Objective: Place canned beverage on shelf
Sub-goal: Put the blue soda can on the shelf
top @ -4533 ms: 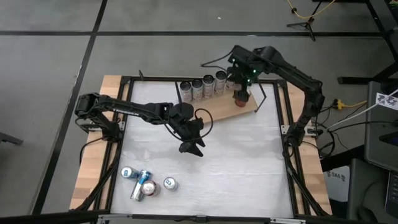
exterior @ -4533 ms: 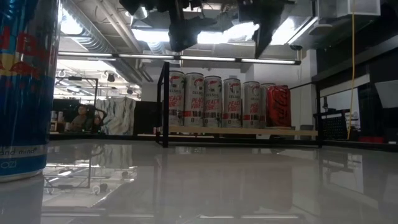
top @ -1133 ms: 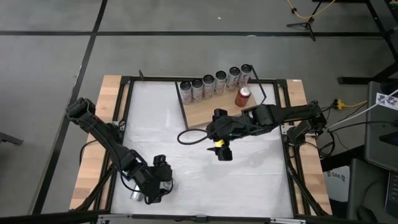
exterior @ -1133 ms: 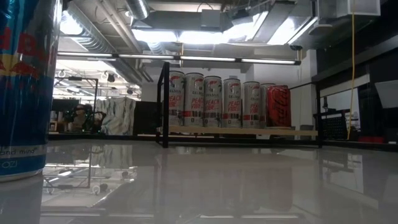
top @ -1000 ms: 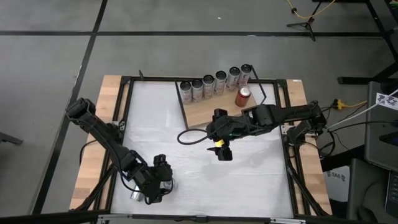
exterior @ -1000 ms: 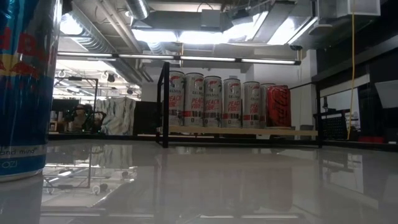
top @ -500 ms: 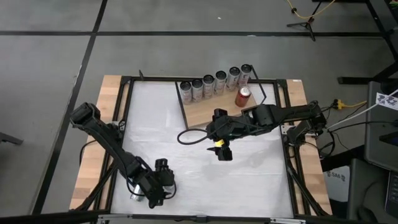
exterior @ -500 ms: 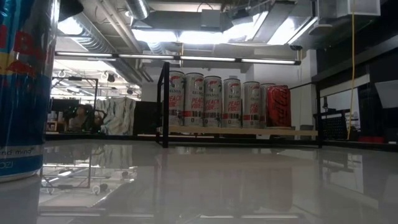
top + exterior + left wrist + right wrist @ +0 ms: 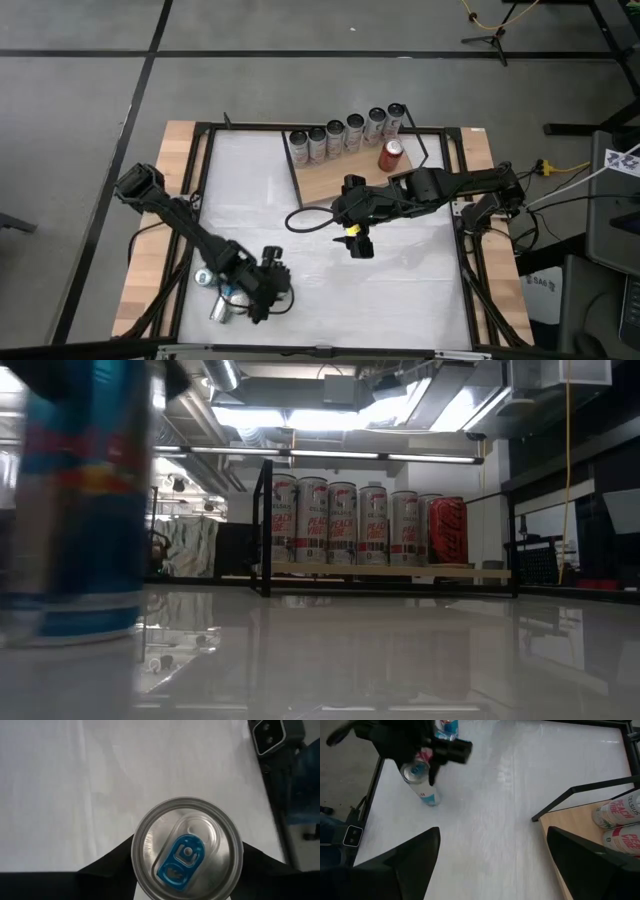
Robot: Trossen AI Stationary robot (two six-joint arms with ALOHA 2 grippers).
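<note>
One table: the large white tabletop (image 9: 400, 290) runs under both arms.
Shelf: the flat light-brown wooden shelf board with thin black wire frame (image 9: 325, 183) sits well apart from the left gripper, across the table; it is just beyond the right gripper.
Right gripper (image 9: 358, 244): waiting near the shelf's front edge, fingers spread wide, nothing between them.
Left gripper (image 9: 268, 292): and here's the action, fingers closed against both sides of the blue-and-silver aluminium drink can (image 9: 187, 854), top and blue tab facing the wrist camera.
Can's place: in the left gripper's grip over the table's near corner, nowhere near the shelf yet.
Shelf stock: a row of six tall silver cans (image 9: 345, 128) along the back, one red cola can (image 9: 391, 153) in front of the row's far end.
Leftovers: loose drink cans (image 9: 204, 277) just beside the left gripper.
Step in hand: looks like the grasp of the can.
Doing it well: keep the can upright, clear the loose neighbours, cross above the wire frame, aim for bare board in front of the silver row, and watch the parked right arm in the lane.
</note>
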